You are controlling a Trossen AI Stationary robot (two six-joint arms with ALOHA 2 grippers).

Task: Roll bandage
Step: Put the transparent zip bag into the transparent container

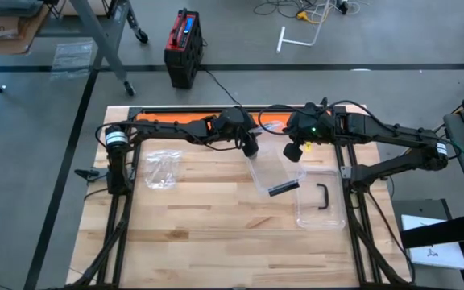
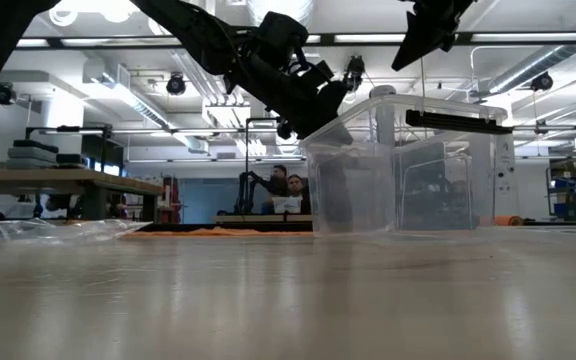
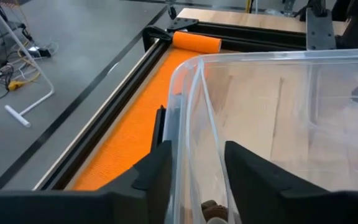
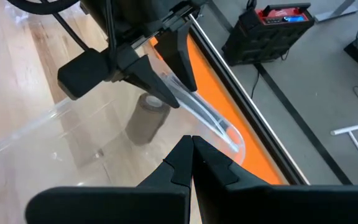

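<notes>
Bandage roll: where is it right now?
In the right wrist view, the bandage roll sits inside the clear bin, just below the left gripper at the bin's rim.

Around the wooden table (image 1: 216, 234) we see a grey floor (image 1: 39, 145) crossed by dark tape lines, with a red-and-black box (image 1: 183, 44) and a white T-shaped piece (image 1: 292, 38) lying on it. Across the table top we look into a workshop hall with strip lights (image 2: 368, 39) and ducts overhead. A workbench (image 2: 58, 180) stands at one side, and two people (image 2: 288, 190) sit far back.
</notes>
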